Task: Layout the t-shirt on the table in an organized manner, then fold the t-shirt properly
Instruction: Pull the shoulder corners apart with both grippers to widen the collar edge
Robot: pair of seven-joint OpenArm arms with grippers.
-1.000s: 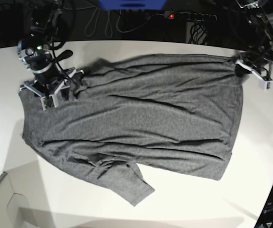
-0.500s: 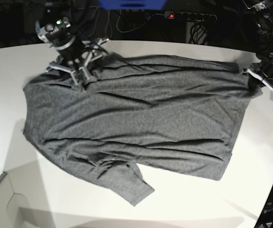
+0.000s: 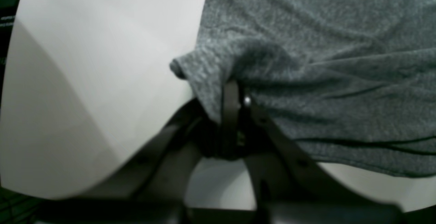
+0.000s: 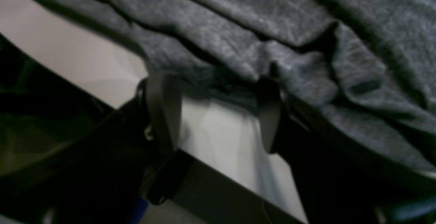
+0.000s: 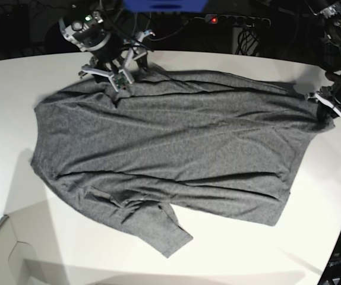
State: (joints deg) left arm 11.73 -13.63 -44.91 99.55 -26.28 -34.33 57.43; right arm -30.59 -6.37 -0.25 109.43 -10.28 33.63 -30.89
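**Shirt spread on table, one corner pinched**

Item 1, shirt (image 5: 170,148): lying spread across the table (image 5: 230,255), mostly flat with long shallow creases. A sleeve is folding back at the near edge. One far corner is reaching toward the table's right side, where my left gripper (image 5: 328,110) is sitting.

Item 2, left gripper: the base view is showing only that it is at the shirt's corner. My left wrist view is giving the detail: my left gripper (image 3: 235,94) is closing its fingers (image 3: 230,101) together on a small bunched lip of shirt (image 3: 306,64), with bare table (image 3: 85,81) to one side and the table's curved edge below.

Item 3, right gripper (image 5: 120,74): in the base view it is hovering at the shirt's far edge, near the back of the table. My right wrist view is showing what the base view is not: the right gripper (image 4: 214,111) is standing wide open, its two fingers (image 4: 163,108) well apart with white table (image 4: 218,132) between them, gripping nothing. The shirt (image 4: 272,30) is lying rumpled just beyond the tips; I cannot tell whether they are touching it.
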